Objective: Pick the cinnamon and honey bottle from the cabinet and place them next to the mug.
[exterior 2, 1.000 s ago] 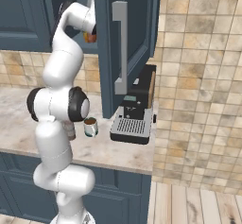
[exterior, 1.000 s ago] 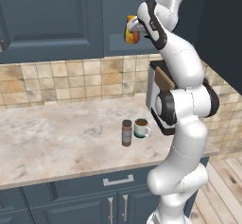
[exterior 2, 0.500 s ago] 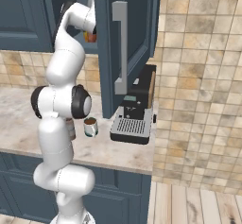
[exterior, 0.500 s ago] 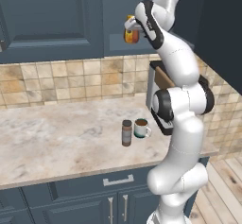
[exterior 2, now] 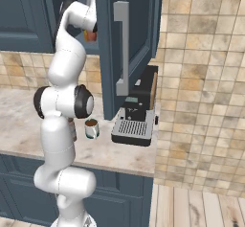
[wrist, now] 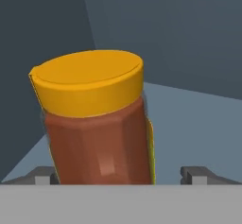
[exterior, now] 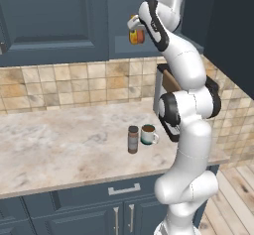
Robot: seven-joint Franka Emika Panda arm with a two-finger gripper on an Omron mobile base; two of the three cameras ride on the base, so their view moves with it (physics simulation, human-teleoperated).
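A mottled beige stone bench (exterior: 59, 145) runs under tan square tiles, with the dark blue-grey panelled cabinet (exterior: 54, 21) hanging above it. Up at the cabinet's open niche the fingers (exterior: 135, 28) reach in around the honey bottle (wrist: 97, 124), an amber faceted body under a broad yellow-orange cap, tilted in the hand view; the two dark tips sit either side of it with a gap on the right side only, so I cannot tell whether they grip it. Down on the bench the slim brown cinnamon (exterior: 133, 139) jar stands upright just beside the pale mug (exterior: 148, 134), near the black coffee machine (exterior 2: 136, 118).
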